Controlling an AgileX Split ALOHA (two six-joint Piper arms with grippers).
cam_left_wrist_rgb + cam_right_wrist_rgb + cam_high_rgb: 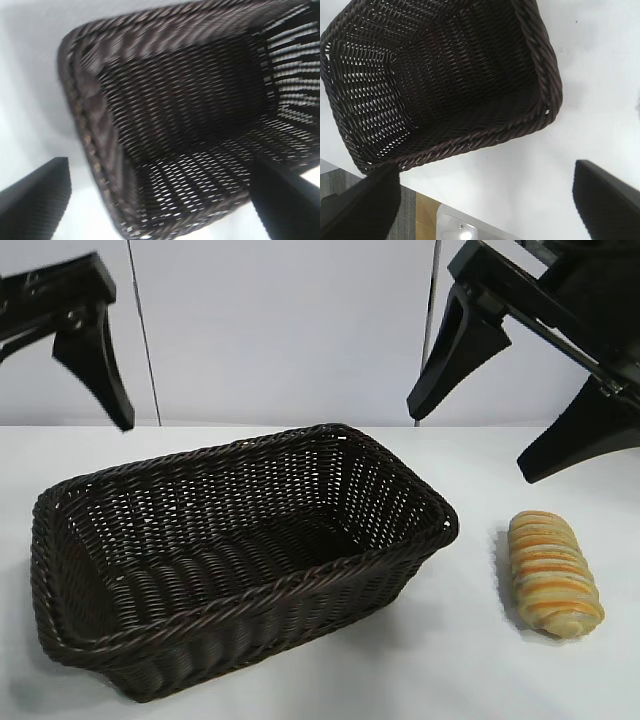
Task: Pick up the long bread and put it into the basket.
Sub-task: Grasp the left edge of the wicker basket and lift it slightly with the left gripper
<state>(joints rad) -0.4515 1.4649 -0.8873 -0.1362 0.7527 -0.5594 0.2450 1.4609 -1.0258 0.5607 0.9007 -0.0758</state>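
The long bread [553, 573], golden-tan with orange-brown ridged stripes, lies on the white table to the right of the basket [150, 625], a large dark-brown wicker one that holds nothing. My right gripper [468, 447] is open, high above the table between the basket and the bread. My left gripper [110, 390] hangs high at the upper left, above the basket's far left corner, with one finger in the exterior view. Its wrist view shows the fingers wide apart over the basket [100, 125]. The right wrist view shows the basket [540, 90] but not the bread.
The white table [330, 690] ends near the camera side; the right wrist view shows its edge [470, 212] with floor beyond. A white wall stands behind the arms.
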